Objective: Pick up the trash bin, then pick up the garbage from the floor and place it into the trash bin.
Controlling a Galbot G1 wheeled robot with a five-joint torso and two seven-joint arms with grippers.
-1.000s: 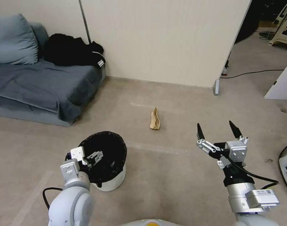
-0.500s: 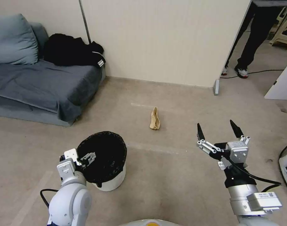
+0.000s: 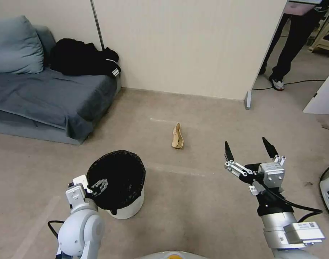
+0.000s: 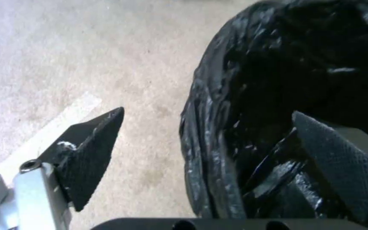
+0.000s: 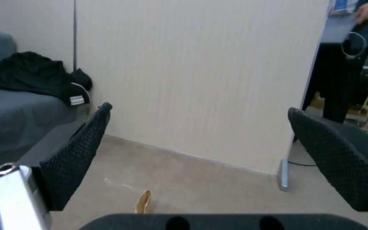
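Observation:
The trash bin (image 3: 131,208) stands on the floor at front left, a white bucket with a black bag liner (image 4: 278,64) over its rim. My left gripper (image 3: 96,185) is open at the bin's near-left rim. In the left wrist view (image 4: 209,112) one finger (image 4: 92,153) is outside the bin over the carpet and the other (image 4: 341,166) is inside against the liner, with the rim between them. The garbage, a tan paper bag (image 3: 177,136), lies on the floor farther ahead (image 5: 143,201). My right gripper (image 3: 247,151) hangs open and empty above the floor, to the right of the bag (image 5: 199,108).
A grey sofa (image 3: 45,97) with a black garment (image 3: 83,57) stands at the left. A beige partition wall (image 3: 186,46) closes the back. A person's legs (image 3: 286,46) and a cable (image 3: 293,83) are beyond its right end. A white cabinet (image 3: 324,95) stands far right.
My left gripper has drawn back and left, from over the bin's opening to its near-left rim. The right gripper has barely moved. A person has stepped into view behind the partition.

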